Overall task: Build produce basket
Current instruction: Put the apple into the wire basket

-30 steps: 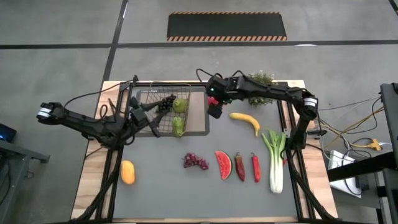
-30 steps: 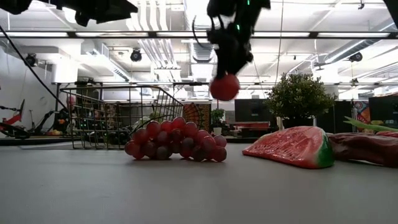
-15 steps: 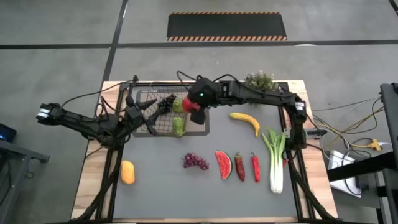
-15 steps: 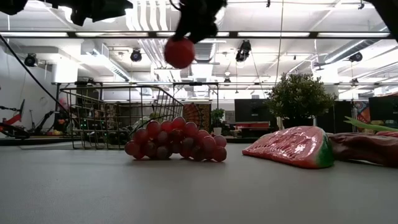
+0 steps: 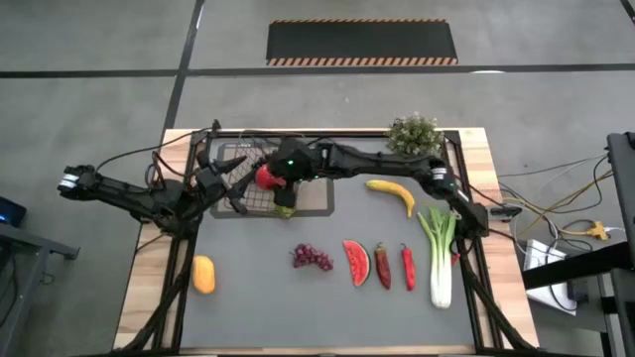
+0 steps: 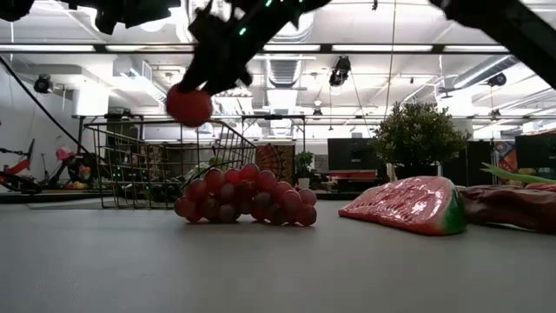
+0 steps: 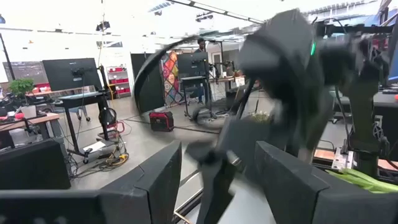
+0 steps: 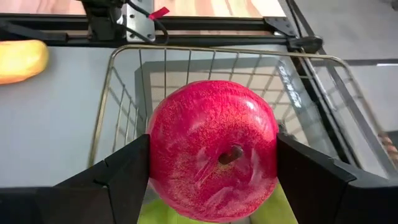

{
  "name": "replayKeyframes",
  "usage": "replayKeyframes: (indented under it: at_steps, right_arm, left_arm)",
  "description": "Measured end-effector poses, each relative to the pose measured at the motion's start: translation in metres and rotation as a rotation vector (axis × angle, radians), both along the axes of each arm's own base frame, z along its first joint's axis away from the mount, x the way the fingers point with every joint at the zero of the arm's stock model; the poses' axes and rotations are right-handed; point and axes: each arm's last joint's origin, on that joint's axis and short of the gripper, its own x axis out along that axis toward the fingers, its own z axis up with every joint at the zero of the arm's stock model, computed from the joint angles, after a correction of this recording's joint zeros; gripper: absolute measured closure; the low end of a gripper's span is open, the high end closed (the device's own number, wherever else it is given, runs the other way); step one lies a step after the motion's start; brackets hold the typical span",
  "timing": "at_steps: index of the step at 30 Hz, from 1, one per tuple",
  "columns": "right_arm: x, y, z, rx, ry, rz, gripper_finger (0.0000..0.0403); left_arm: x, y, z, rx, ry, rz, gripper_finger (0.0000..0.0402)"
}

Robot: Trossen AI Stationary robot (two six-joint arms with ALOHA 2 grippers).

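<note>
The right claw [image 5: 270, 178] grips a red apple [image 5: 266, 178] between its two fingers and holds it in the air above the wire basket [image 5: 235, 157] at the back left of the bench [image 5: 258, 297]. From the wrist camera, the apple [image 8: 213, 163] fills the gap between the fingers, with the basket's open top [image 8: 124, 56] right beneath and a green pear [image 8: 160, 211] showing under it. The step in hand looks like dropping the apple in. The next move calls for lowering it inside the rim, clear of the pear, then letting go.

The left claw [image 5: 220, 181] sits at the basket's left side, fingers parted; it does not grip the rim.

Inside the basket dark grapes and green fruit [image 5: 284, 203] can be made out. Lying loose on the bench are an orange fruit [image 5: 203, 275], red grapes [image 5: 312, 258], a watermelon slice [image 5: 356, 262], two chilies [image 5: 394, 266], a banana [image 5: 393, 193] and a leek [image 5: 440, 254].
</note>
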Motion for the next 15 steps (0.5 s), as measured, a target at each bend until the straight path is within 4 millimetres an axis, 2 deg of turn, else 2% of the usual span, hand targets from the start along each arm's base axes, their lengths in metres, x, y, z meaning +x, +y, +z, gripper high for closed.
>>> replayKeyframes:
  at_steps: [5, 15]
  right_arm:
    - [0.021, -0.006, -0.029, 0.013, -0.015, -0.015, 0.0113]
    - [0.032, -0.008, -0.060, 0.073, 0.035, -0.023, 0.0112]
  left_arm:
    - [-0.001, 0.000, 0.000, 0.013, 0.006, 0.001, 0.0214]
    - [-0.002, 0.000, 0.000, 0.014, 0.005, 0.001, 0.0214]
